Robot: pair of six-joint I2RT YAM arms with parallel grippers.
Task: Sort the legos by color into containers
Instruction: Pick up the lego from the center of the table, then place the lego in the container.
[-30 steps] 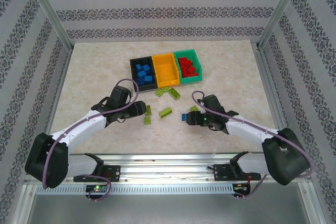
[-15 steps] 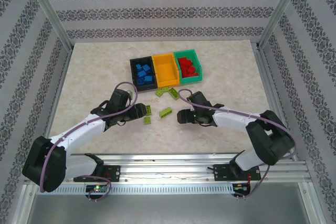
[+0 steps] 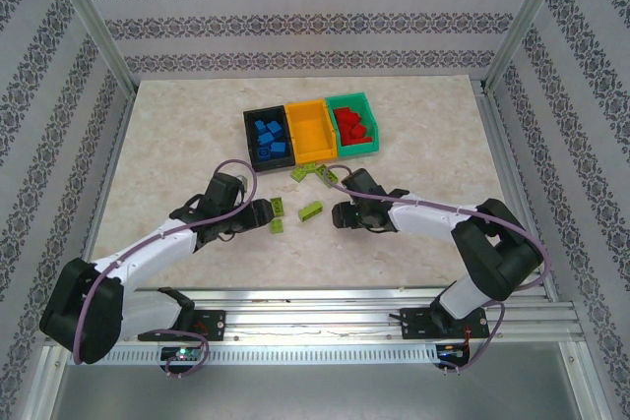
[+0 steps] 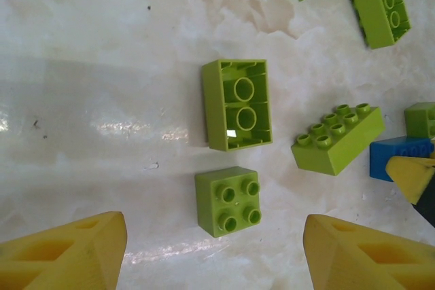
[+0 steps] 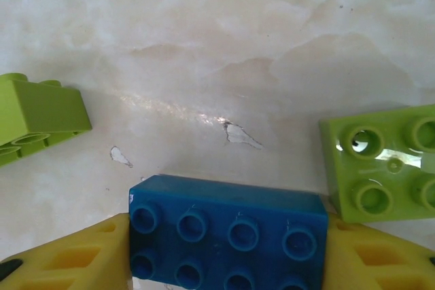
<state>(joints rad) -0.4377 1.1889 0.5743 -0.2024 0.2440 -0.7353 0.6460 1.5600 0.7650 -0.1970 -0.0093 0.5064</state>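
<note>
In the right wrist view a blue lego [image 5: 228,229] lies on the table, and my right gripper [image 5: 224,256] is shut on it, with a yellow finger [image 5: 68,259] pressed against each short end. From above, my right gripper [image 3: 341,215] is low at the table's middle. My left gripper [image 4: 216,252] is open, its fingers [image 4: 68,249] wide apart on either side of a small square green lego [image 4: 228,202]. Beyond that lego lie an upturned green lego [image 4: 236,103] and a longer green lego [image 4: 338,137]. The black bin [image 3: 250,137] holds blue legos and the teal bin [image 3: 372,117] holds red ones. The orange-yellow bin [image 3: 310,130] stands between them.
Three green legos [image 3: 300,172] lie just in front of the bins. Another green lego [image 5: 380,168] sits right beside the right finger, and one more [image 5: 37,117] lies to the left. The left gripper [image 3: 262,211] and the right gripper are close together. Metal frame posts border the table.
My right gripper has slid left to the blue lego and closed on it. The left arm has barely shifted and its jaws stay as wide as before.
</note>
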